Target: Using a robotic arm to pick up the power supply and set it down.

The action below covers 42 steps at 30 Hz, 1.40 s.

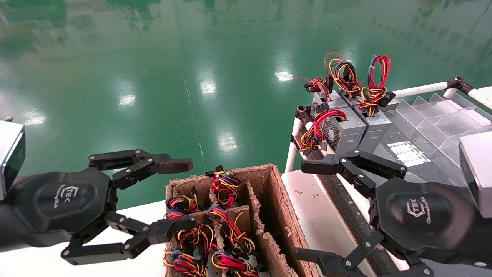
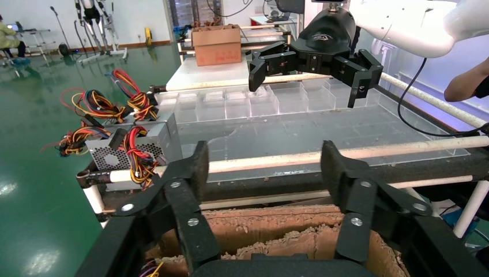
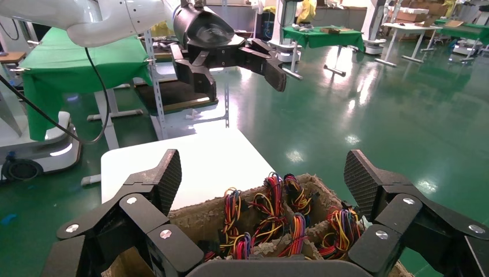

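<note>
Several grey power supplies [image 1: 343,132] with red, yellow and black wire loops stand on the dark rack [image 1: 388,132] at the far right; the left wrist view shows them too [image 2: 131,143]. More wire bundles [image 1: 226,184] stick up from the compartments of a cardboard box [image 1: 277,200], with the units under them hidden. My right gripper [image 1: 305,210] hangs open between the box and the rack, holding nothing. It looks down on the bundles [image 3: 271,208] between its fingertips [image 3: 264,167]. My left gripper [image 1: 184,195] is open over the box's left edge, empty, with a worn brown pad.
A clear plastic divider tray [image 1: 434,115] lies on the rack behind the power supplies, bounded by white tube rails [image 1: 419,90]. The box sits on a white table [image 1: 319,207]. Green shiny floor lies beyond. In each wrist view the other gripper shows farther off [image 2: 314,55] [image 3: 230,60].
</note>
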Tool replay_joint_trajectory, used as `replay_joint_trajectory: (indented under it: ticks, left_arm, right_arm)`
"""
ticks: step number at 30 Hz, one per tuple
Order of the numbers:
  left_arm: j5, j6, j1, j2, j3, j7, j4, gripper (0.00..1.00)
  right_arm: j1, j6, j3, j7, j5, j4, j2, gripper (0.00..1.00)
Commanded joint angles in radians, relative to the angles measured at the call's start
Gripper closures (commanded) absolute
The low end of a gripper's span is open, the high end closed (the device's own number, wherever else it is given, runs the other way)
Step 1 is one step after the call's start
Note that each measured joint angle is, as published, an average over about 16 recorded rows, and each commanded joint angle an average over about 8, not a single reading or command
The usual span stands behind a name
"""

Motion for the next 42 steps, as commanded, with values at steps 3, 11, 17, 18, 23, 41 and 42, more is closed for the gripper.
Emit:
replay_joint_trajectory:
  ticks: [3,11,17,18,23,41,42]
  left_arm:
    - [0.000,0.000,0.000,0.000,0.000,0.000,0.000,1.00]
    - [0.000,0.000,0.000,0.000,0.000,0.000,0.000,1.00]
    - [0.000,0.000,0.000,0.000,0.000,0.000,0.000,1.00]
    - [0.000,0.000,0.000,0.000,0.000,0.000,0.000,1.00]
    - [0.000,0.000,0.000,0.000,0.000,0.000,0.000,1.00]
    - [0.000,0.000,0.000,0.000,0.000,0.000,0.000,0.00]
    - [0.000,0.000,0.000,0.000,0.000,0.000,0.000,0.00]
  right_arm:
    - [0.000,0.000,0.000,0.000,0.000,0.000,0.000,0.00]
    - [0.000,0.000,0.000,0.000,0.000,0.000,0.000,0.00]
    - [0.000,0.000,0.000,0.000,0.000,0.000,0.000,0.00]
    - [0.000,0.000,0.000,0.000,0.000,0.000,0.000,0.00]
    - [0.000,0.000,0.000,0.000,0.000,0.000,0.000,0.00]
    - [0.000,0.000,0.000,0.000,0.000,0.000,0.000,0.00]
    - [0.000,0.000,0.000,0.000,0.000,0.000,0.000,0.00]
